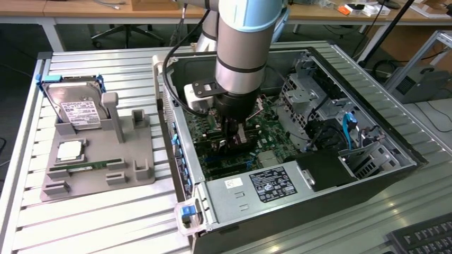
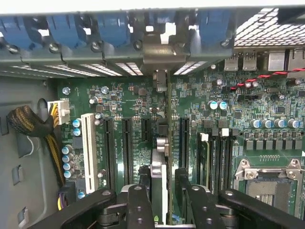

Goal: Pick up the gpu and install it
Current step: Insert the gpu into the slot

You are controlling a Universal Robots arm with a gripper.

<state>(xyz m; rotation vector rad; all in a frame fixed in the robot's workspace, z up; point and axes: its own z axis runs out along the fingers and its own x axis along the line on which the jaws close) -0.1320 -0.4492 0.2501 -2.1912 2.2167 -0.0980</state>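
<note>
The gpu (image 2: 160, 160) stands edge-on in a motherboard slot, with its silver end bracket (image 2: 160, 78) up against the case's rear wall. My gripper (image 2: 162, 191) straddles the card. One black finger (image 2: 144, 183) is close beside its cooler face, and the other finger (image 2: 183, 183) stands a little off its green board face, so a narrow gap shows. The jaws are open. In the exterior view the gripper (image 1: 236, 135) reaches down into the open computer case (image 1: 395, 159), over the motherboard (image 1: 265, 129), and hides most of the gpu (image 1: 224, 143).
At the exterior view's left, a grey fixture tray (image 1: 137, 169) holds a silver hard drive (image 1: 78, 108), a processor chip (image 1: 69, 151) and a memory stick (image 1: 84, 166). The power supply (image 1: 265, 185) and drive cage (image 1: 310, 95) crowd the case. An empty processor socket (image 2: 267, 183) and other slots (image 2: 87, 143) flank the card.
</note>
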